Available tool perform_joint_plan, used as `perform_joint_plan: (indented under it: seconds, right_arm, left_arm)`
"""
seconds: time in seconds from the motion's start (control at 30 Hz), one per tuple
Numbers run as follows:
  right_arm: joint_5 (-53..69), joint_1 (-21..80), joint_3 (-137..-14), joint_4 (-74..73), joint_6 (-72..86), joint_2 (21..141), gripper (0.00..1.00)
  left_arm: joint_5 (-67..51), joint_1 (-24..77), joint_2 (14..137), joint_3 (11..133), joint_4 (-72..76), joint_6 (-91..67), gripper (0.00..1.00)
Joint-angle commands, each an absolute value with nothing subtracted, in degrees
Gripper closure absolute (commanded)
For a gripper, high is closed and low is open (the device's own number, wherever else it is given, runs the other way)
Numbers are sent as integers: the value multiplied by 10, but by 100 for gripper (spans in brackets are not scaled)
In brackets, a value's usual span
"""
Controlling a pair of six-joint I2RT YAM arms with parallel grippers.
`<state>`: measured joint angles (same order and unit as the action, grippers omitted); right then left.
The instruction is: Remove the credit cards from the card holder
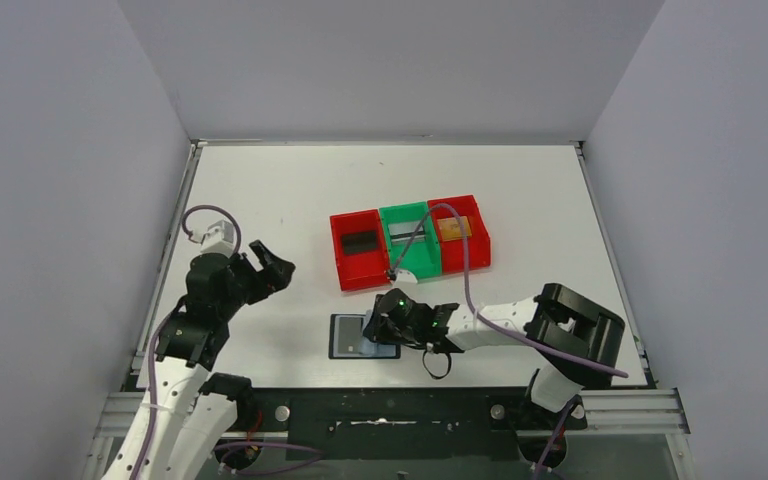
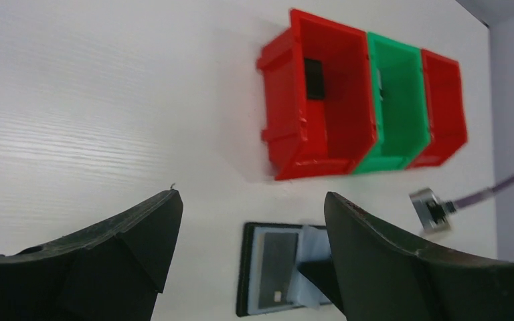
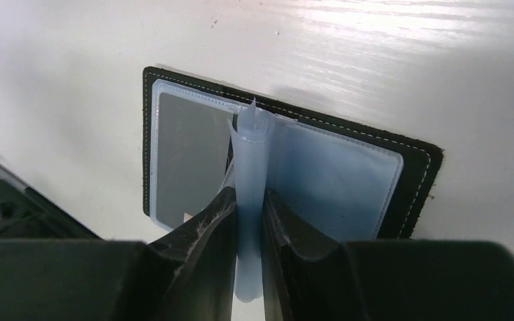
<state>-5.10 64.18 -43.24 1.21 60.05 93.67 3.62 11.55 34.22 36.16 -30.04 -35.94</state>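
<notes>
The black card holder [image 1: 344, 337] lies open on the table in front of the bins. In the right wrist view a grey credit card [image 3: 184, 160] sits in its left pocket, behind clear plastic. A bluish plastic pocket leaf [image 3: 249, 154] stands upright from the fold. My right gripper [image 3: 247, 195] is shut on that leaf. My left gripper [image 1: 276, 268] hangs open above the bare table to the left, apart from the card holder [image 2: 249, 267], which shows between its fingers. A black card [image 1: 359, 242] lies in the left red bin, a grey one [image 1: 404, 233] in the green bin, a gold one [image 1: 452, 230] in the right red bin.
Three joined bins, red [image 1: 345, 272], green [image 1: 417, 262] and red [image 1: 476, 250], stand just behind the card holder. A purple cable [image 1: 465, 275] arcs from my right arm over the green bin. Grey walls close in the table on both sides.
</notes>
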Motion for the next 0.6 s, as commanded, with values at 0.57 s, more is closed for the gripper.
perform_joint_plan:
  seconds: [0.57]
  right_arm:
    - [59, 583, -253, 356, 711, 919, 79]
  left_arm:
    - [-90, 425, 581, 261, -19, -514, 27]
